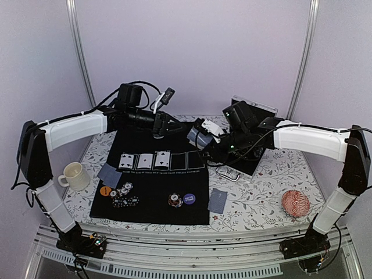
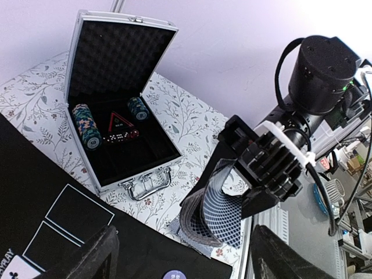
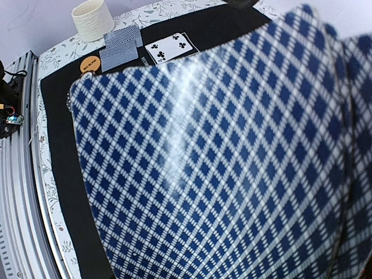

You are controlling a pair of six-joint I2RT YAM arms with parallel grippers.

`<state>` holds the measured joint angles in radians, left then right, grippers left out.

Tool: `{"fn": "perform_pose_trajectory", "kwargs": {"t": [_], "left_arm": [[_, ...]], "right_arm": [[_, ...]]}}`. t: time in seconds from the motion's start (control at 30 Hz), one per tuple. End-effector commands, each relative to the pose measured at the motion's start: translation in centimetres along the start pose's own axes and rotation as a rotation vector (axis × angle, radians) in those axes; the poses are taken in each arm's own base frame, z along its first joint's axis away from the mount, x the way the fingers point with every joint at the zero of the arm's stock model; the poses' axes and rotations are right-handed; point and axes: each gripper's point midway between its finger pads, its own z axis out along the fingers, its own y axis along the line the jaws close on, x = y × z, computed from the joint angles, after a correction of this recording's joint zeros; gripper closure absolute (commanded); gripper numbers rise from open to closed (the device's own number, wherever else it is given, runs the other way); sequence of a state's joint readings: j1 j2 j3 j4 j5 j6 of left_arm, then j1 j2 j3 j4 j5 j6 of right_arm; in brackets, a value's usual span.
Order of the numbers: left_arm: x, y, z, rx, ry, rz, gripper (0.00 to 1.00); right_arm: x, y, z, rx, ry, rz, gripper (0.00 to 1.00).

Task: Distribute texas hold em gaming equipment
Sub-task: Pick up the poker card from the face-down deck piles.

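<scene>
Top view: my left gripper [image 1: 170, 124] hovers over the back of the mat [image 1: 157, 212]. My right gripper [image 1: 204, 139] is just beside it, clamped on the deck [image 1: 196, 136]. Three cards [image 1: 145, 161] lie face up in the mat's boxes, with chips [image 1: 124, 189] and an orange button [image 1: 105, 190] nearer me.

Left wrist: the jaws are spread wide with nothing between them (the deck bows in the right gripper's hold). The case [image 2: 81, 64] stands open behind.

Right wrist: the deck's backs fill the view, and the mug [image 3: 93, 19] is well beyond.
</scene>
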<state>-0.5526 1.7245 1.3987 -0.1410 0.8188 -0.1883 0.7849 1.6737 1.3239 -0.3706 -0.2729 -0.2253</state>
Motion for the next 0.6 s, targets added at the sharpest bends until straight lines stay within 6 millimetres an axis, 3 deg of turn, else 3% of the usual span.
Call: {"fn": "perform_pose_trajectory", "kwargs": {"t": [0.0,0.37,0.57], "left_arm": [[0.1,-0.4,0.9,-0.029,0.03,0.011,0.21],[0.6,0.5,3.2,-0.092,0.093,0.027,0.29],[1.6,1.3,3.4,-0.153,0.158,0.051,0.44]], "right_arm": [[-1.7,0.1,0.0,-0.016,-0.042,-0.013,0.63],[-1.9,1.0,1.1,-0.028,-0.029,-0.028,0.63],[-2.0,1.1,1.2,-0.032,-0.033,-0.03,0.63]]}}
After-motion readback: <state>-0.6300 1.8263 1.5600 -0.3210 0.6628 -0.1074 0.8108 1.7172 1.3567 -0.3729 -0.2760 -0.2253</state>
